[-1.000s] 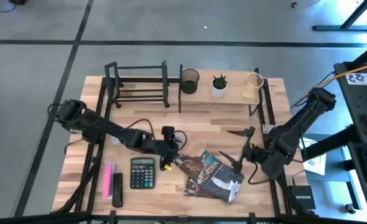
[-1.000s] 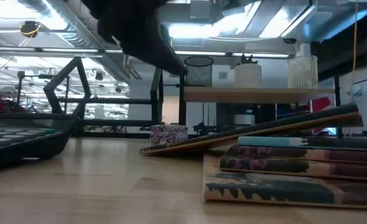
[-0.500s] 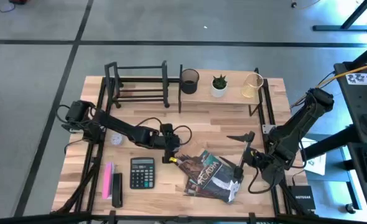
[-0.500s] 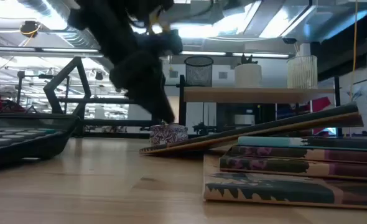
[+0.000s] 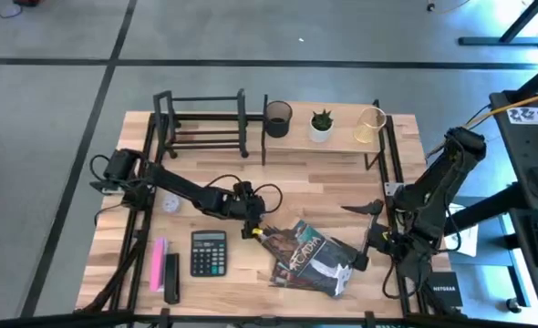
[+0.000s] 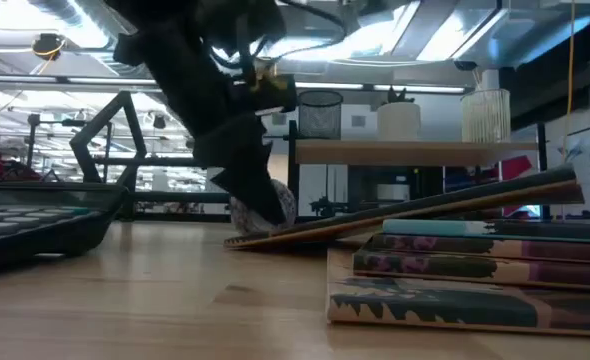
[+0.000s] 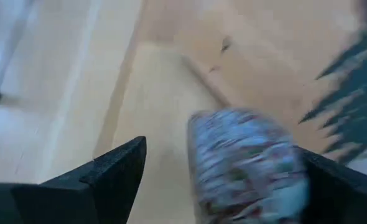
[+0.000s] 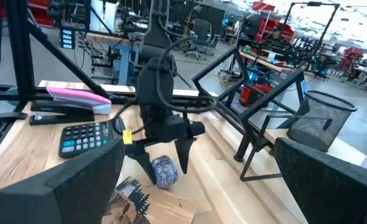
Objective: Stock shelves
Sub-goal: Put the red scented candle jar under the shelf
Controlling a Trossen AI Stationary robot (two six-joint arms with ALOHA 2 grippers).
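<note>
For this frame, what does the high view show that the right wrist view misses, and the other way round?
Only the high view shows the whole right end effector, open beside the pile of books, plus the potted plant and the wire cup on the light-wood shelf.

Only the right wrist view shows the small patterned roll tipped on its side between the left end effector's fingers, and the room beyond.

Both show the left end effector, open, the calculator, the pink stapler, the mesh pen cup and the black book rack.
</note>
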